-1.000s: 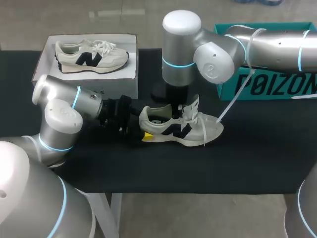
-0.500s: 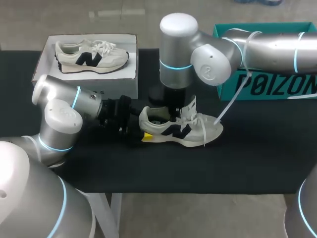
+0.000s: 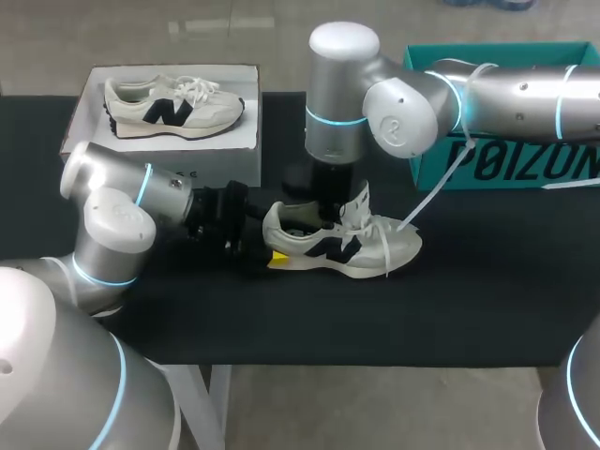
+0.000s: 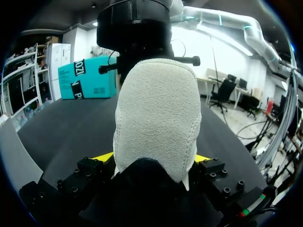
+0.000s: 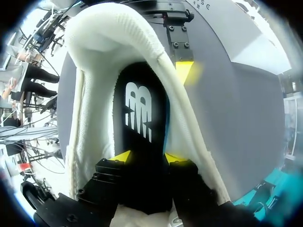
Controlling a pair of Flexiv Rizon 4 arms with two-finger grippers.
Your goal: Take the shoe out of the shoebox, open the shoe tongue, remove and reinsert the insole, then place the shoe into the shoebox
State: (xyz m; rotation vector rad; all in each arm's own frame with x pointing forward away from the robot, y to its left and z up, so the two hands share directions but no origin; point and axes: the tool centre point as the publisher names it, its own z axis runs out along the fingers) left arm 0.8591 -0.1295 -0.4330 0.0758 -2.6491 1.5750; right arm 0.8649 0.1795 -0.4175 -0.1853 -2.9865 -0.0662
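Right, left gripper [image 4: 154, 158] clamps the heel of the cream suede sneaker [image 3: 342, 239], flat on the black table [image 3: 469, 300]. Inside the collar the right gripper [image 5: 147, 158], fingers [image 5: 122, 156] narrow, pinches the black foam insole [image 5: 139, 113]. Insole looks light, floppy; I'd grip its heel end, peel slowly.

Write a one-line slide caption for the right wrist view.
Right gripper inside the shoe, just above its black insole.

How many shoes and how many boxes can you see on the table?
Shoes: 2, the boxed shoe and the loose shoe.
Boxes: 2, the white shoebox and the teal box.
Total: 4.
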